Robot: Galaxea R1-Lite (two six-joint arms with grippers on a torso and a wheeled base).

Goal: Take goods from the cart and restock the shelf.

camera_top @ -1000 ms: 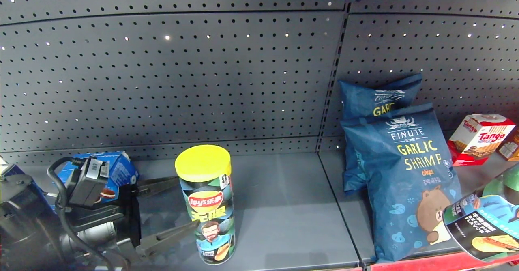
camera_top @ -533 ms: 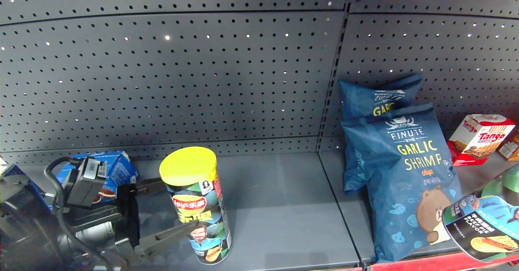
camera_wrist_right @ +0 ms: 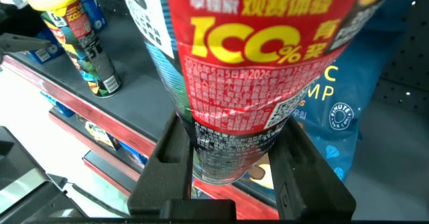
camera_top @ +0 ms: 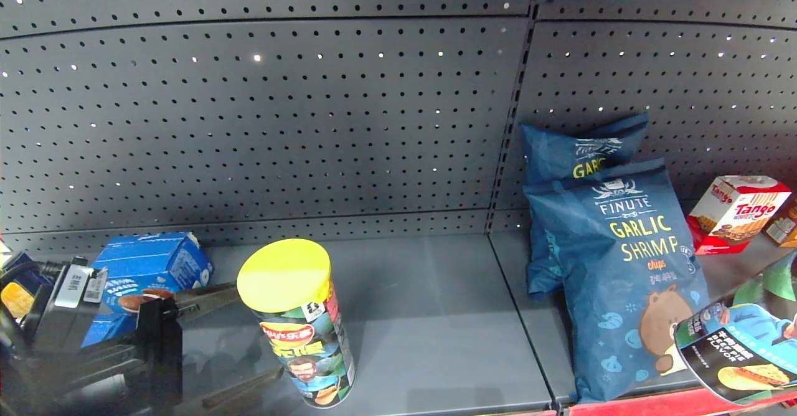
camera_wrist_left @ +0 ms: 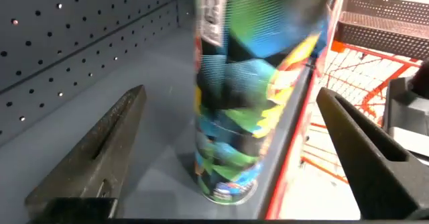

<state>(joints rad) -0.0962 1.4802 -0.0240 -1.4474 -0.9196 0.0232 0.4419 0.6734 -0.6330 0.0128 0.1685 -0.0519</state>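
A chips can (camera_top: pixel 296 326) with a yellow lid stands on the grey shelf (camera_top: pixel 436 316), its top leaning to the left. My left gripper (camera_top: pixel 252 335) is open at the can's left side, one finger behind the can and one in front of it. In the left wrist view the can (camera_wrist_left: pixel 261 90) stands between the spread fingers (camera_wrist_left: pixel 100 150) without being clamped. At the lower right a second chips can (camera_top: pixel 741 347) hangs tilted by the shelf's front edge. My right gripper (camera_wrist_right: pixel 238 160) is shut on this can (camera_wrist_right: pixel 248 83).
A blue cookie box (camera_top: pixel 149 266) lies behind my left gripper. Two blue shrimp-chip bags (camera_top: pixel 622 266) lean on the perforated back panel, with a red and white wafer box (camera_top: pixel 738 210) at the far right. The shelf has a red front lip (camera_top: pixel 622 406). A red cart (camera_wrist_left: pixel 375 56) stands beyond the shelf.
My left gripper has drawn back to the left, still open. The yellow-lidded can has shifted left and leans more. The right-held can has barely moved.
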